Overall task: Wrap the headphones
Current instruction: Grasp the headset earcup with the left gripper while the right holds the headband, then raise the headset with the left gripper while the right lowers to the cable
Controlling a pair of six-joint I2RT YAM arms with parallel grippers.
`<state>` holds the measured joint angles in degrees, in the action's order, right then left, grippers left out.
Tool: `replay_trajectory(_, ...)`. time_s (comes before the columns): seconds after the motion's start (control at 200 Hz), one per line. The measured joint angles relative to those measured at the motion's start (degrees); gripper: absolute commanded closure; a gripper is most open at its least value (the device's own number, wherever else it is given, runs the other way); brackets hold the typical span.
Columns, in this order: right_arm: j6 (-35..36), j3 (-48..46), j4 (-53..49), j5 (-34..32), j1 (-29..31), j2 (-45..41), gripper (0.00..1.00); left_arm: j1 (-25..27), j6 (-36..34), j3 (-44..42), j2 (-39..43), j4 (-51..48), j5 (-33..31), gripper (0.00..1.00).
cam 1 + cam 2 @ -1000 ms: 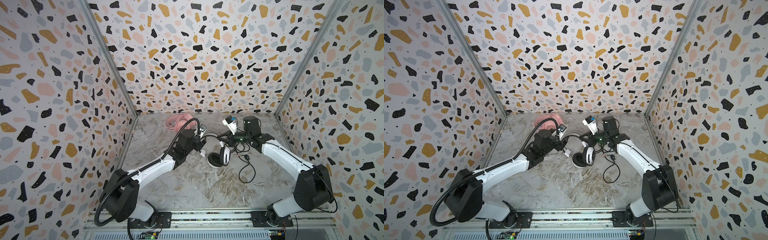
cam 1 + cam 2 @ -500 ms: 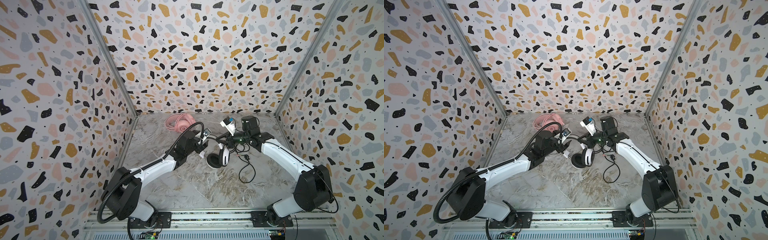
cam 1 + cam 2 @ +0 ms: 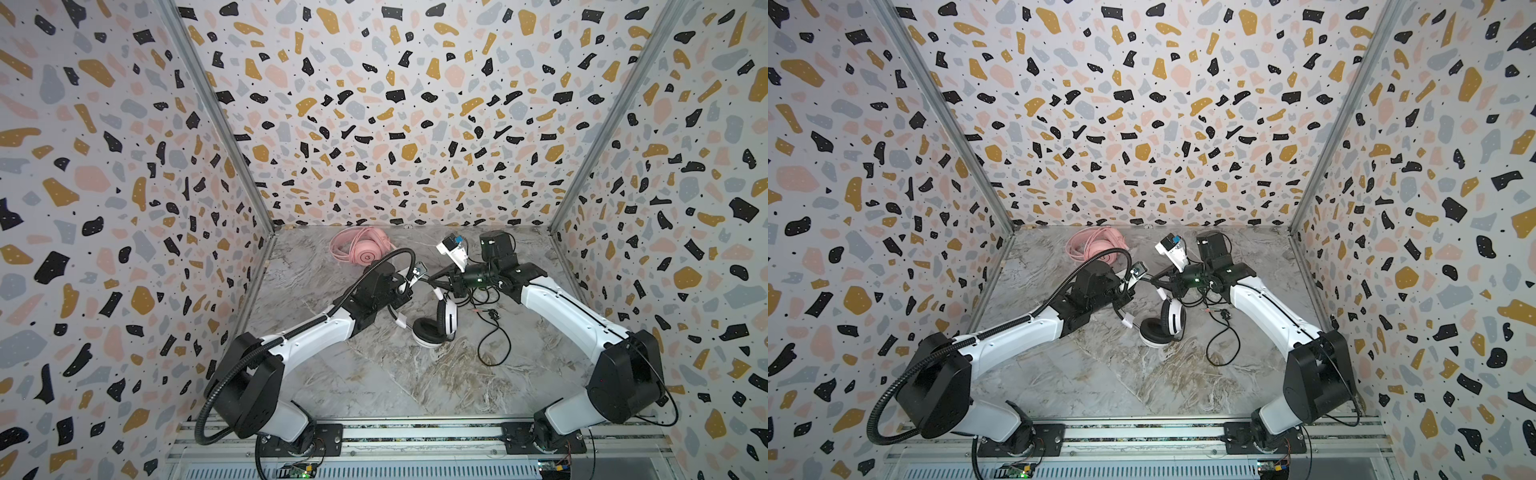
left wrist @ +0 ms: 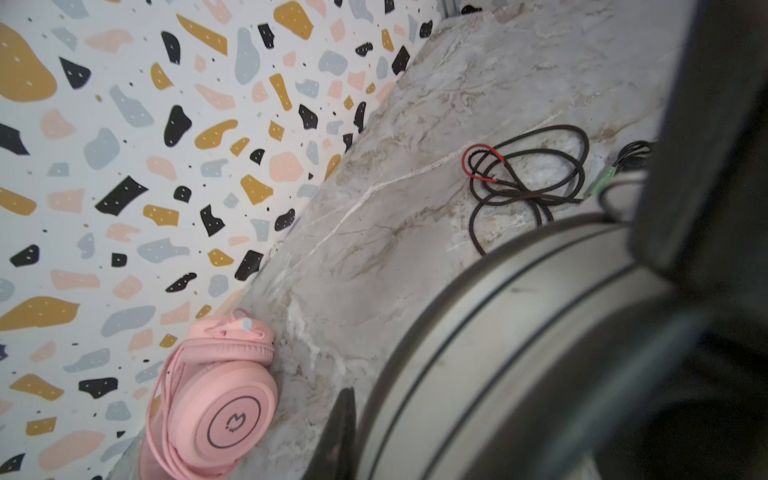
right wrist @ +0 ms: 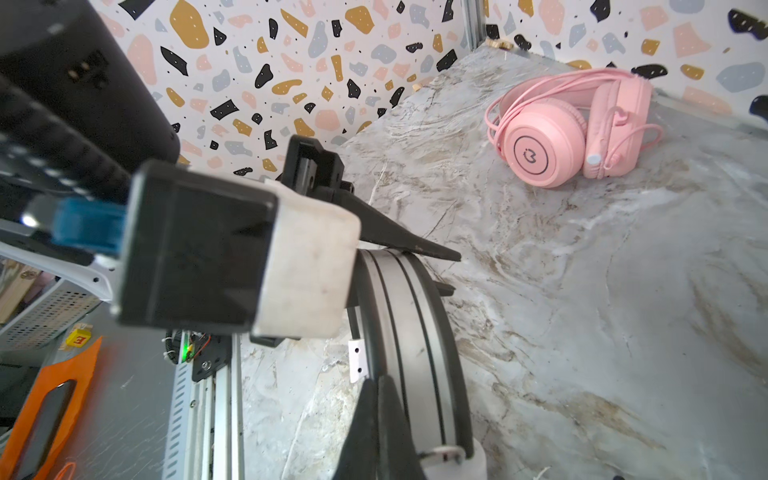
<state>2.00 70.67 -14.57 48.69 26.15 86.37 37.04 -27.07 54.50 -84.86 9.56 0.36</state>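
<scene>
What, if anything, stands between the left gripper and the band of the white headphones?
Nothing visible does. In the right wrist view the left gripper has its fingers on either side of the band of the white headphones, gripping it. The pink headphones lie well apart.

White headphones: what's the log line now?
left pincer: shut on white headphones; right pincer: shut; black cord: loose; pink headphones: untouched

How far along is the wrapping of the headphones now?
Partly done, it seems: the pink headphones lie at the back, cord wound around them. In hand: the left gripper and the right gripper are at the white headphones' headband. Remaining: the black cord lies loose on the table.
</scene>
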Motion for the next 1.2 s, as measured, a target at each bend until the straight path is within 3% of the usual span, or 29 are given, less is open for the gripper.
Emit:
replay_trajectory(0.1, -1.57, 0.00, 1.29, 0.24, 0.15, -0.07, 0.93, 0.07, 0.70, 0.48, -0.15, -1.42, -0.57, 0.95)
replay_trajectory(0.235, -3.78, -0.50, 4.98, -0.74, -0.15, -0.46, 0.63, 0.04, 0.98, 1.01, -0.13, -3.23, -1.38, 0.97)
replay_trajectory(0.3, -5.64, -2.08, 7.89, -1.66, -1.27, -1.84, 0.54, 0.04, 1.46, 1.05, -0.13, -4.22, -2.10, 0.98)
replay_trajectory(0.496, -12.57, -8.85, 16.83, -3.10, -10.36, -8.13, 0.41, -1.97, 4.57, 3.52, 1.70, -10.27, 0.04, 1.00)
replay_trajectory(0.556, -14.14, -9.97, 18.62, -3.78, -13.38, -8.94, 0.30, -4.31, 6.45, 5.51, 2.62, -12.41, 2.64, 1.00)
replay_trajectory(0.786, -16.59, -10.43, 18.27, -7.93, -16.28, -5.40, 0.24, -13.86, 13.49, 19.26, 4.17, -21.31, 11.52, 1.00)
replay_trajectory(0.956, -21.24, -12.61, 18.21, -7.56, -16.79, 1.03, 0.14, -15.82, 15.98, 26.36, 5.38, -28.24, 15.47, 1.00)
replay_trajectory(1.201, -25.18, -16.44, 17.40, -8.70, -17.40, 3.04, 0.13, -19.98, 18.71, 32.59, 5.44, -35.87, 20.04, 1.00)
